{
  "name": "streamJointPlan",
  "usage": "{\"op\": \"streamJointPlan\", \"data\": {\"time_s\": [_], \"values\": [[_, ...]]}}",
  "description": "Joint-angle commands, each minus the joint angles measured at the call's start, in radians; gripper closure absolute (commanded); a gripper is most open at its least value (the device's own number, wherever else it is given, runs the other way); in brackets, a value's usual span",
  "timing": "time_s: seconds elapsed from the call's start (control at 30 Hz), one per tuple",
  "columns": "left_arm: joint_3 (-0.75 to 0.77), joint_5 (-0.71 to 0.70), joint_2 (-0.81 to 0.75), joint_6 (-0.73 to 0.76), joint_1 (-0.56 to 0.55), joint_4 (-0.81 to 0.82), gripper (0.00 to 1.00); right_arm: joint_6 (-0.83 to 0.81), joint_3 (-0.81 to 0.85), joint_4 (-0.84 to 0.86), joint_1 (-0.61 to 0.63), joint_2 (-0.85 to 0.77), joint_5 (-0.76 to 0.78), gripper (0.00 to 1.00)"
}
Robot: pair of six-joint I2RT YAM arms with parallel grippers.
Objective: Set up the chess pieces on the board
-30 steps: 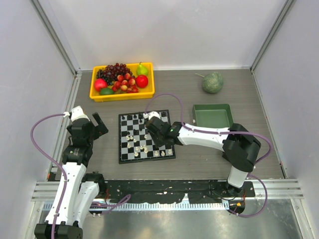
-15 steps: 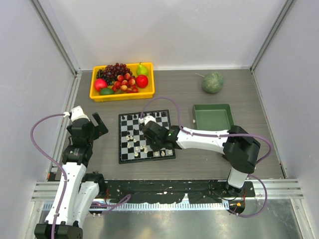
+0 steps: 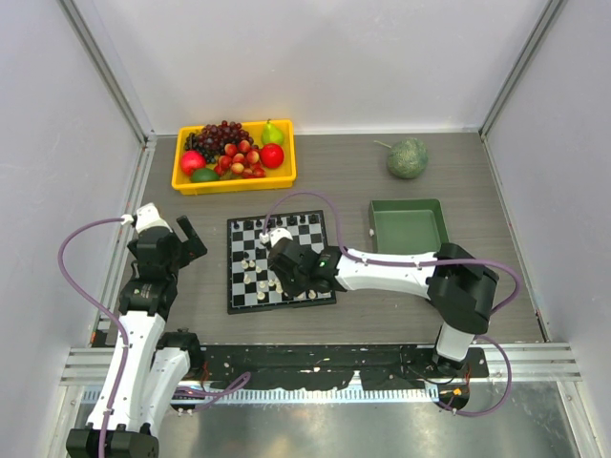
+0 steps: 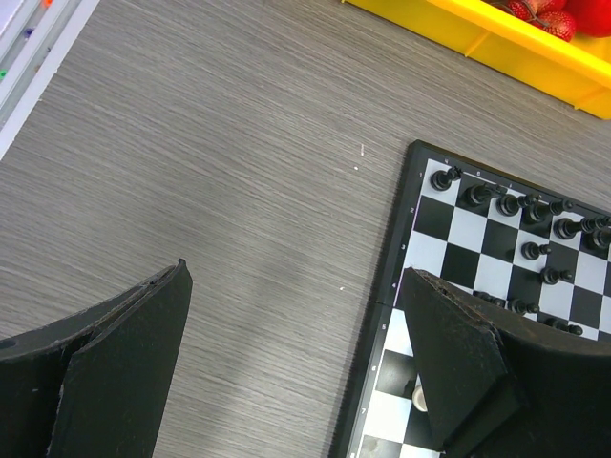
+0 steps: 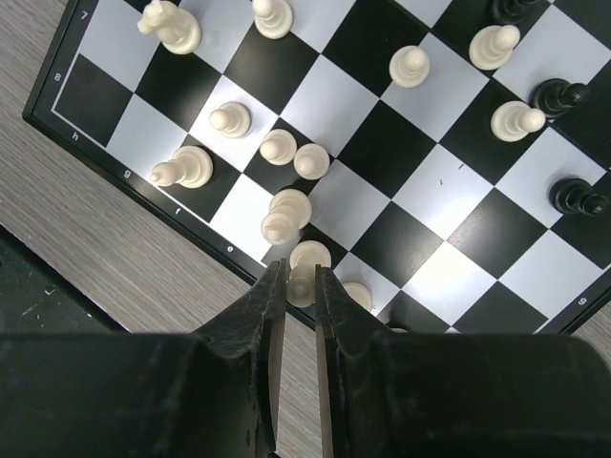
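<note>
The board [image 3: 234, 303] lies in the middle of the table. Black chess pieces [image 3: 304, 220] stand along its far side and several cream-white ones [image 3: 250, 280] on its near half. My right gripper [image 3: 280, 260] hangs over the board's near half. In the right wrist view it [image 5: 302, 277] is shut on a cream-white chess piece [image 5: 308, 261] above the board's near edge [image 5: 86, 143], with more white pieces [image 5: 278, 146] beyond. My left gripper [image 3: 181, 239] is open and empty left of the board; in the left wrist view it [image 4: 294, 277] spans bare table and the board's left border [image 4: 387, 305], with black pieces [image 4: 474, 195] beyond.
A yellow tray [image 3: 186, 181] of fruit stands at the back left; its wall shows in the left wrist view [image 4: 496, 43]. A green rectangular tray [image 3: 372, 224] sits right of the board. A round green fruit [image 3: 407, 157] lies at the back right.
My right gripper has moved left and slightly nearer across the board, still shut. The left arm has not moved.
</note>
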Motion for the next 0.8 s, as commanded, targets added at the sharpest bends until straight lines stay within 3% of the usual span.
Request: {"op": "streamJointPlan", "data": {"time_s": [0.0, 0.77], "values": [[0.001, 0.004, -0.008, 0.004, 0.007, 0.034, 0.01, 0.019, 0.02, 0.04, 0.018, -0.032, -0.015, 0.86], [-0.003, 0.009, -0.008, 0.002, 0.007, 0.036, 0.01, 0.033, 0.003, 0.039, 0.037, -0.003, 0.04, 0.85]]}}
